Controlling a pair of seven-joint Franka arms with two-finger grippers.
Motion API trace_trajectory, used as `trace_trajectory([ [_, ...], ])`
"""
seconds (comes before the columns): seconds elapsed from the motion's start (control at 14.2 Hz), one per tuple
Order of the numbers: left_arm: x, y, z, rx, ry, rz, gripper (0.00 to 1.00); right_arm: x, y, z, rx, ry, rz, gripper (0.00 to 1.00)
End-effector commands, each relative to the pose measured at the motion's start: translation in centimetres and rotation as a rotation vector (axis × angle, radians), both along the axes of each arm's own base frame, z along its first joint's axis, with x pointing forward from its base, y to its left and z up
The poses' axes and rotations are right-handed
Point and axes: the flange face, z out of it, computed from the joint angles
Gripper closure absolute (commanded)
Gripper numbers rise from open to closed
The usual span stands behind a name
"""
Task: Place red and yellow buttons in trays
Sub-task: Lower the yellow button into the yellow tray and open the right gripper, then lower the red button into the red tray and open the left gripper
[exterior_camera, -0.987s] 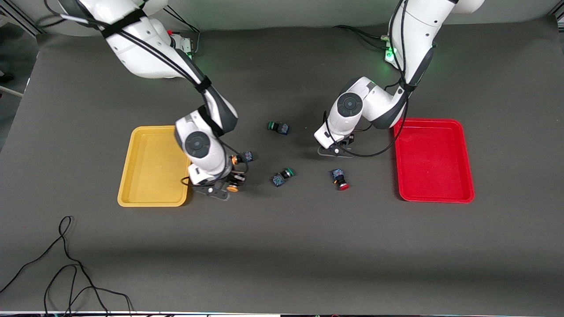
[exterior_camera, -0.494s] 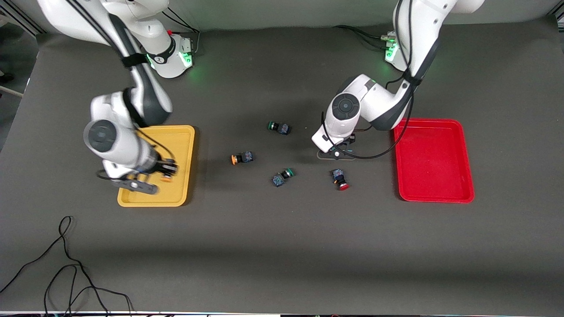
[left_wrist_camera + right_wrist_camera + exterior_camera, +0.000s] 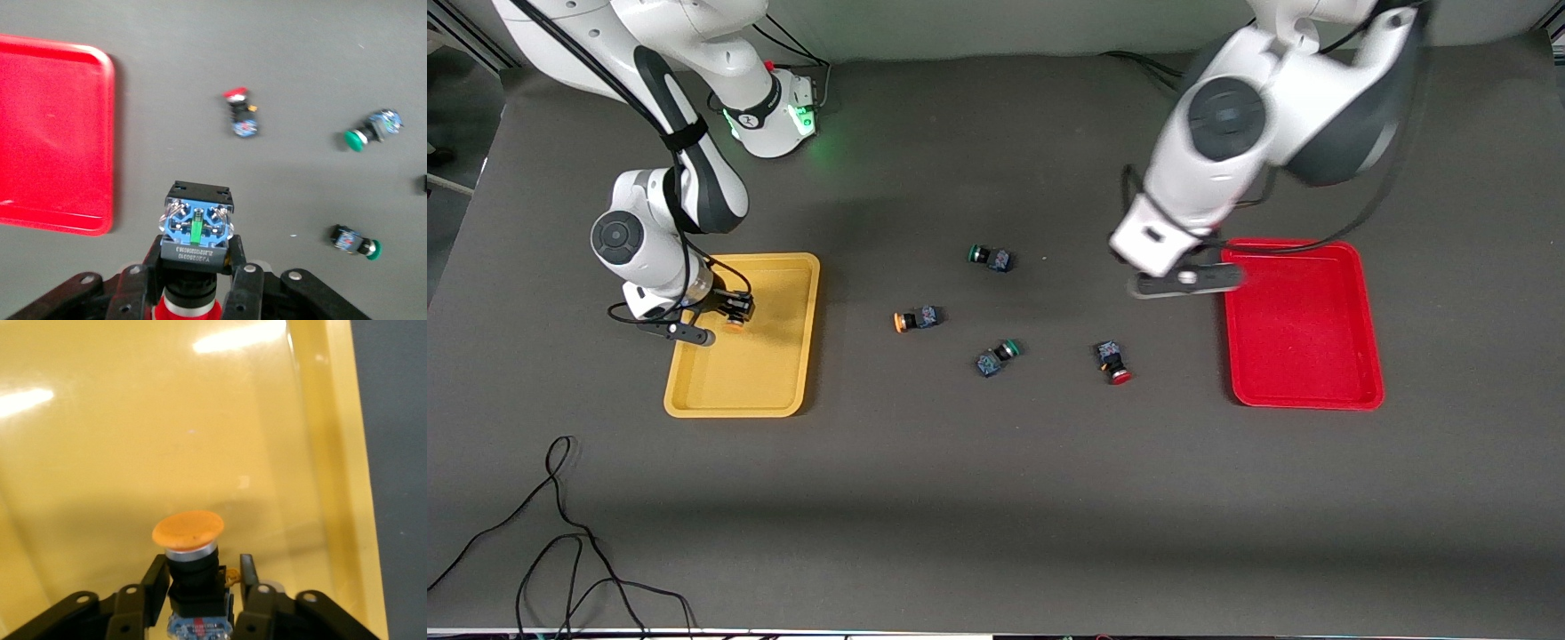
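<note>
My right gripper [image 3: 729, 316] is low over the yellow tray [image 3: 774, 373]. A yellow button [image 3: 189, 540] lies between its fingers, cap pointing sideways. The jaws stand open, with a gap showing at one finger [image 3: 248, 577]. My left gripper [image 3: 198, 260] is shut on a red button [image 3: 197, 227], red cap toward the wrist. It hangs over the mat beside the red tray [image 3: 1303, 320], at the rim toward the table's middle. A second yellow button [image 3: 916, 318] and a second red button [image 3: 1112, 363] lie on the mat between the trays.
Two green-capped switches [image 3: 990, 257] [image 3: 996, 356] lie on the mat among the loose buttons. Black cables [image 3: 560, 533] trail over the mat near the front edge at the right arm's end. The red tray [image 3: 53, 127] holds nothing.
The left arm has risen from the mat with the red button and swung toward the red tray. The right gripper has shifted over the yellow tray and its jaws have loosened round the yellow button.
</note>
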Motion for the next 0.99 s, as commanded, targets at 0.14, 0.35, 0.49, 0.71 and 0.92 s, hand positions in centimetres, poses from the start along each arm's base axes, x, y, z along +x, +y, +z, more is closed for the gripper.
trace_trajectory([
  [0.14, 2.3, 18.0, -0.2, -0.020, 0.052, -0.021, 0.75, 2.9, 2.5, 5.4, 0.015, -0.048, -0.024, 0.00],
  [0.35, 2.4, 23.5, -6.5, -0.025, 0.010, -0.043, 0.74, 7.1, 11.1, 10.1, 0.067, -0.061, -0.178, 0.00],
  [0.49, 1.0, 24.0, -13.3, -0.033, -0.026, -0.055, 0.73, 8.9, 17.8, 9.7, 0.136, -0.043, -0.293, 0.00],
  [0.71, -1.2, 24.8, -22.7, -0.065, -0.111, -0.043, 0.72, 9.1, 27.0, 8.3, 0.187, -0.033, -0.448, 0.00],
  [0.92, -1.8, 25.2, -26.5, -0.075, -0.101, -0.047, 0.65, 6.3, 32.2, 5.7, 0.149, 0.010, -0.557, 0.00],
])
